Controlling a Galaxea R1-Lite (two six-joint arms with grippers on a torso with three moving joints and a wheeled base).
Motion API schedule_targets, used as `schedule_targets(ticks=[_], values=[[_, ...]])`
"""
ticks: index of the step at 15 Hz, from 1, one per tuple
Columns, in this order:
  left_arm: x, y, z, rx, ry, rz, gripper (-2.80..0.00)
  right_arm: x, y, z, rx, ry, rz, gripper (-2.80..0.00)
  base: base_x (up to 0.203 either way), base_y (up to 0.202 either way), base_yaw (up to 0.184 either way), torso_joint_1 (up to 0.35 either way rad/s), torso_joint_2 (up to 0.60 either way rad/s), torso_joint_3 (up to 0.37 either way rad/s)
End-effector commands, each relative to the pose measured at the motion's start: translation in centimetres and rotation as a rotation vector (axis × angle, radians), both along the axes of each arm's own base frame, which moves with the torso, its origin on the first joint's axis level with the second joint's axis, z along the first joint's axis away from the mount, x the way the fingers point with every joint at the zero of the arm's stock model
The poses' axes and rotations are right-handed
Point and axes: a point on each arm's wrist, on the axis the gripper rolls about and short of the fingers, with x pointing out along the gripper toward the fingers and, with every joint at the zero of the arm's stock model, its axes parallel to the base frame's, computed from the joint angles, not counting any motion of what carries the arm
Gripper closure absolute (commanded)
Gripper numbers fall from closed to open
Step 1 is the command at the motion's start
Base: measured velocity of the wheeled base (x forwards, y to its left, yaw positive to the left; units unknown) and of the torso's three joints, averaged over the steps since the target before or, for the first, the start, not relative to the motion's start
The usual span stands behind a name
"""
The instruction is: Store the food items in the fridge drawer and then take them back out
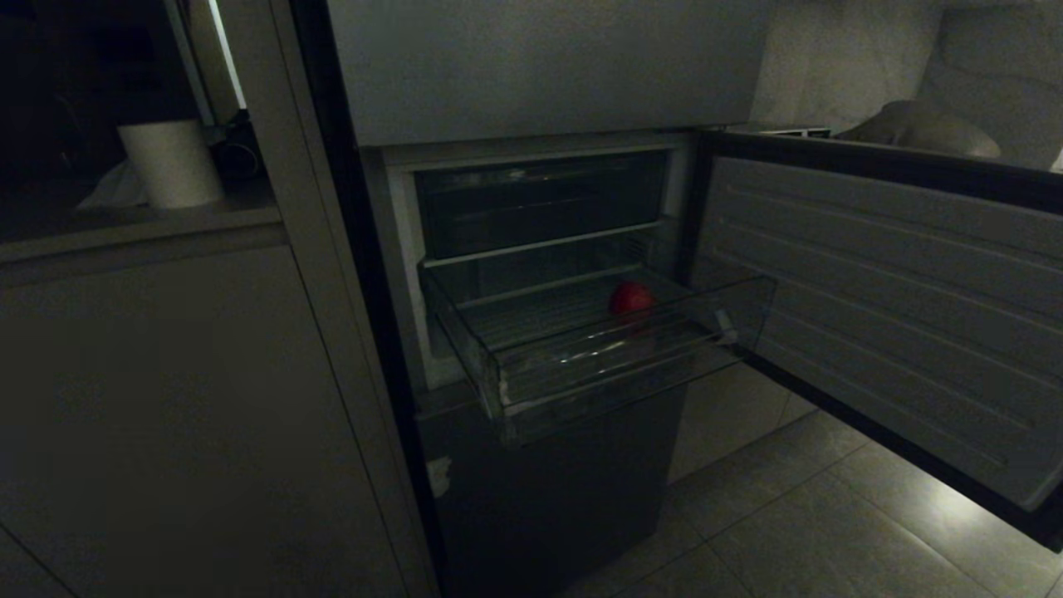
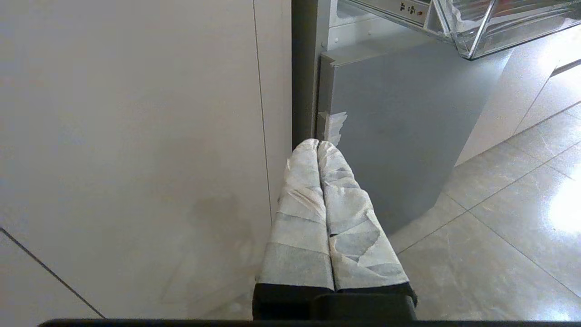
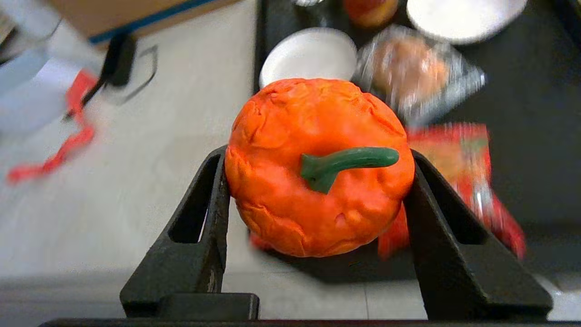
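Note:
The fridge drawer (image 1: 614, 375), a clear bin with a ribbed floor, stands pulled out of the open fridge. One red food item (image 1: 631, 297) lies on its floor toward the right. A corner of the drawer (image 2: 499, 27) also shows in the left wrist view. Another food item (image 3: 290, 136), orange-red with a green stem, sits between the black fingers of my right gripper (image 3: 318, 156), which is shut on it above a pale surface. My left gripper (image 2: 317, 144) hangs parked low beside the fridge's lower door, its wrapped fingers pressed together. Neither arm shows in the head view.
The fridge door (image 1: 872, 307) stands open to the right over the tiled floor. A cabinet with a white roll (image 1: 170, 162) on its counter is at the left. Below the right gripper lie a white plate (image 3: 308, 54), a wrapped food pack (image 3: 413, 68), a red packet (image 3: 472, 172) and a red strap (image 3: 68, 141).

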Motion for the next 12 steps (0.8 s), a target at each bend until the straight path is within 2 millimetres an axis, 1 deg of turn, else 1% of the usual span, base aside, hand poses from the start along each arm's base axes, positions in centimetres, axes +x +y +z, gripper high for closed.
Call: schedule_targets(ticks=[1,2,4,7,10,12], values=[[0.0,0.0,0.0,0.000,0.002,0.001,0.00,0.6,-4.4,-1.7,0.057,0.012,-0.033,0.00,0.000,0.000,0.000,0.000,0.00,0.000],[0.0,0.0,0.0,0.000,0.002,0.001,0.00,0.7,-5.5,-1.6,0.051,0.010,-0.041,0.00,0.000,0.000,0.000,0.000,0.00,0.000],[0.0,0.0,0.0,0.000,0.002,0.001,0.00,0.8,-9.0,-2.2,0.048,0.011,-0.065,0.00,0.000,0.000,0.000,0.000,0.00,0.000],[0.0,0.0,0.0,0.000,0.002,0.001,0.00,0.2,-12.9,-3.0,0.035,0.010,-0.107,0.00,0.000,0.000,0.000,0.000,0.00,0.000],[0.0,0.0,0.0,0.000,0.002,0.001,0.00,0.1,-16.4,-4.8,0.044,0.011,-0.132,0.00,0.000,0.000,0.000,0.000,0.00,0.000],[0.0,0.0,0.0,0.000,0.002,0.001,0.00,-0.2,-18.4,-6.0,0.046,0.009,-0.149,0.00,0.000,0.000,0.000,0.000,0.00,0.000]])
